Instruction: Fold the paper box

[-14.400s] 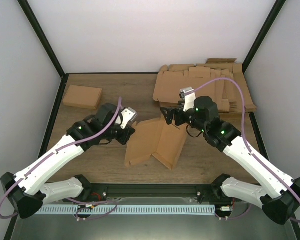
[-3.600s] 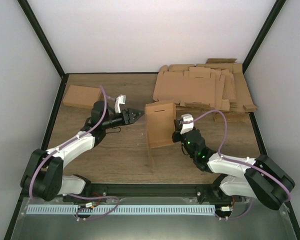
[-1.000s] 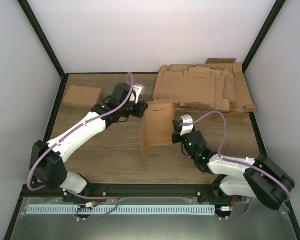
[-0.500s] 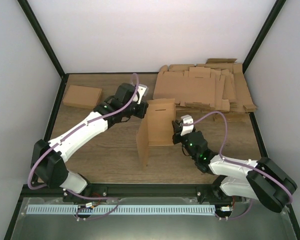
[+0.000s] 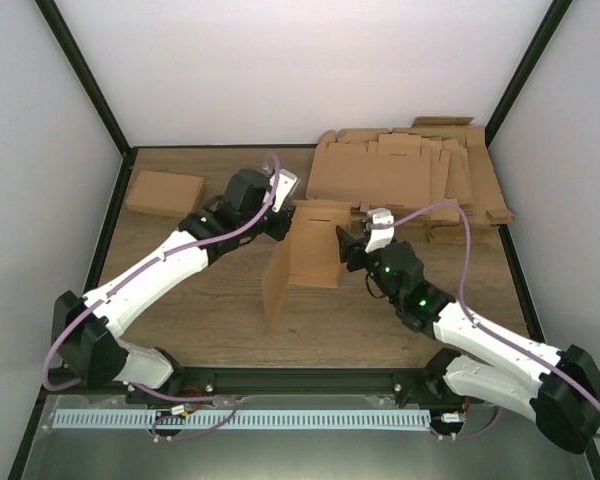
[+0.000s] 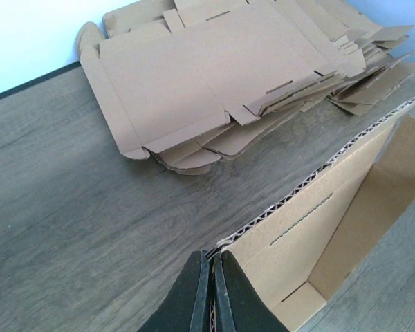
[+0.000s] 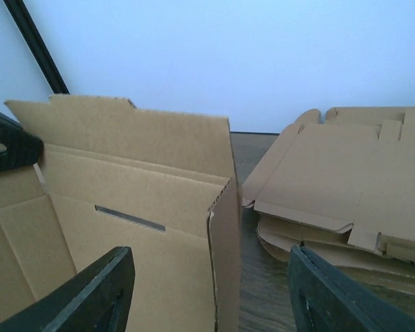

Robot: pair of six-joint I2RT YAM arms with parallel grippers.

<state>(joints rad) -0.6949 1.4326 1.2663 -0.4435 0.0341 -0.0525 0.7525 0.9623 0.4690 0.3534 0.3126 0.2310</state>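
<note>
Paper box (image 6: 311, 228) wall edge pinched tight in left gripper (image 6: 211, 257); corner faced by right gripper (image 7: 211, 280), jaws parted, unclamped.

The right wrist view cuts off the paper box (image 7: 135, 180) at the left and bottom, and the pile of flat sheets (image 7: 346, 187) at the right. The left wrist view cuts off the box's right end.

Wood-grain table (image 5: 220, 315) boxed in by plain white walls (image 5: 300, 70) and black corner posts (image 5: 83, 75)
</note>
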